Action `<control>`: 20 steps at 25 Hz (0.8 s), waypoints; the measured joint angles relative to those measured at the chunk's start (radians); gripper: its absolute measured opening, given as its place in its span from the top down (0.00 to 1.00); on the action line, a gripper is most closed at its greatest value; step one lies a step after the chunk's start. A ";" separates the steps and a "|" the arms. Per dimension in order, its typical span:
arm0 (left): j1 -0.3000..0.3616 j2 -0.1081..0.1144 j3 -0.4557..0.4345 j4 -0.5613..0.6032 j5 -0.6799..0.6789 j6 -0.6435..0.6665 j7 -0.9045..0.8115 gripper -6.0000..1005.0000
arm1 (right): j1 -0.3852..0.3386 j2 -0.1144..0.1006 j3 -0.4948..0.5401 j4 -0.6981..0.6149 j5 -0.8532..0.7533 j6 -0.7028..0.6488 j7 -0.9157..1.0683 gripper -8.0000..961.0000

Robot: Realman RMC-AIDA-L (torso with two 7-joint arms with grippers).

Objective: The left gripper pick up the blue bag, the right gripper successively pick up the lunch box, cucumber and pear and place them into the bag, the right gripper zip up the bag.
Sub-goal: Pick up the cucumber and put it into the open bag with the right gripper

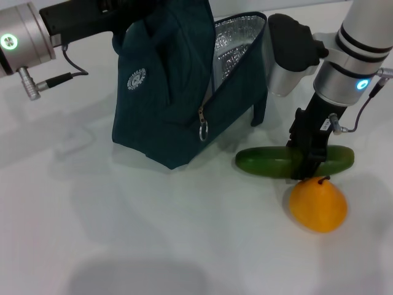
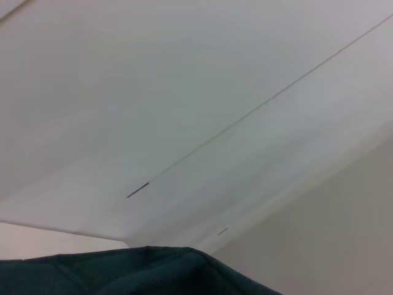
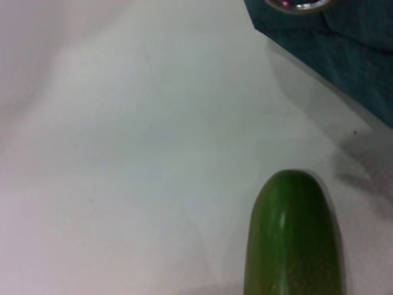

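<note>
Green cucumber (image 1: 270,161) is the job right now. It lies on the white counter (image 1: 153,233) just beside the blue bag (image 1: 178,104), with the pear (image 1: 318,204) touching its near side. My right gripper (image 1: 307,166) is down over its middle, fingers either side, though I can't tell if they've clamped yet. Left gripper (image 1: 120,27) holds the bag up by its top, mouth open; can't tell its fingers either. No lunch box in sight. I'd squeeze dead centre so it lifts level and doesn't nudge the pear.
</note>
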 joint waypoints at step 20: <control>0.002 0.014 0.000 0.001 0.002 0.011 -0.004 0.94 | -0.119 -0.099 0.425 -0.142 0.256 -0.307 -0.044 0.35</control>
